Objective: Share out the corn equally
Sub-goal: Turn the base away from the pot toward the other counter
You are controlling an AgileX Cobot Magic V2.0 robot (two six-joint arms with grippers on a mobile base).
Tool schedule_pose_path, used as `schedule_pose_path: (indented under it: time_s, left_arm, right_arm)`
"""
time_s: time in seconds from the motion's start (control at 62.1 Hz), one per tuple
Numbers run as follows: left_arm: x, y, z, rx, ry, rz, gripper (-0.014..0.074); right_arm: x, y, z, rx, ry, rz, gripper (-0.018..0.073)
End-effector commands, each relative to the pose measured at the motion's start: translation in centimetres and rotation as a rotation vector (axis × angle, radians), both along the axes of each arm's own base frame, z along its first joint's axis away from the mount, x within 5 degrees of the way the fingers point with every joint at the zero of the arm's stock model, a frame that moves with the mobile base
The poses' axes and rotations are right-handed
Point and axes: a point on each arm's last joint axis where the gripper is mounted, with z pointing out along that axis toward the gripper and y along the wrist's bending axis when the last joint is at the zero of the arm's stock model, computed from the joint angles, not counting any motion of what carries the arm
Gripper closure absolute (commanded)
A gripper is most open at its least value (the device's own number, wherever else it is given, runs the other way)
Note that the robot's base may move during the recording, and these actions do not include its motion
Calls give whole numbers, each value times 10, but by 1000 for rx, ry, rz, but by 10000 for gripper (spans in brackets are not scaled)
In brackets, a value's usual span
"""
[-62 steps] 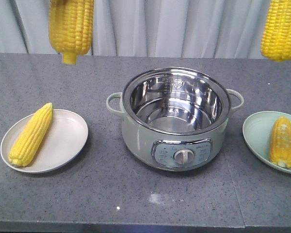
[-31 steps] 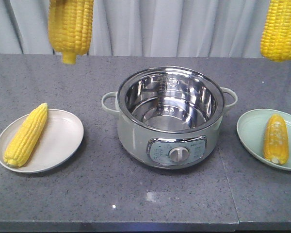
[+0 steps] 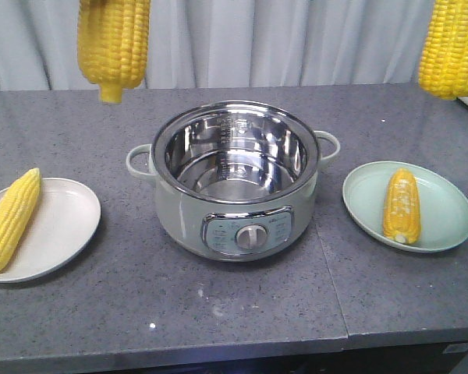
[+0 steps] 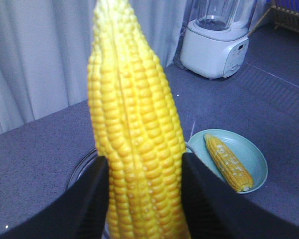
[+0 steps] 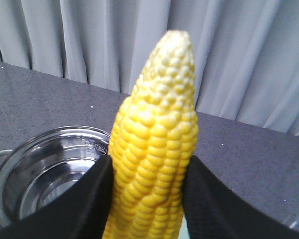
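Two corn cobs hang tip-up at the top of the front view, one at the left (image 3: pixel 114 43) and one at the right (image 3: pixel 451 47); the grippers holding them are out of that frame. In the left wrist view my left gripper (image 4: pixel 144 172) is shut on a cob (image 4: pixel 132 124), its black fingers (image 4: pixel 87 199) pressing both sides. My right gripper (image 5: pixel 149 172) is likewise shut on a cob (image 5: pixel 157 129). A third cob (image 3: pixel 10 220) lies on the white plate (image 3: pixel 66 222) and another (image 3: pixel 401 205) on the pale green plate (image 3: pixel 444 210).
An open electric pot (image 3: pixel 179 226) with a steel inner bowl stands mid-table between the plates, and nothing shows inside it. A white blender (image 4: pixel 217 37) stands at the far right of the counter. Grey curtains hang behind the table.
The pot and both plates have slid leftward in the front view, while the two held cobs stay at the same spots in frame. A small label beneath the table's front edge now shows.
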Motion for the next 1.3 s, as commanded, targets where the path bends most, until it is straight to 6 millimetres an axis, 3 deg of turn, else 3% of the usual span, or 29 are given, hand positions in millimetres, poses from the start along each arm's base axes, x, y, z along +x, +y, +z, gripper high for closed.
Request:
schedule_pose_path:
  time_s: [0.0,1.289]
  left_arm:
    - [-10,5,21,-80,-100,5,603]
    - [-10,5,21,-80,-100,5,603]
  right_arm:
    - [-8,-3,17,18,-118,-5,564]
    - [-8,-3,17,18,-118,-5,564]
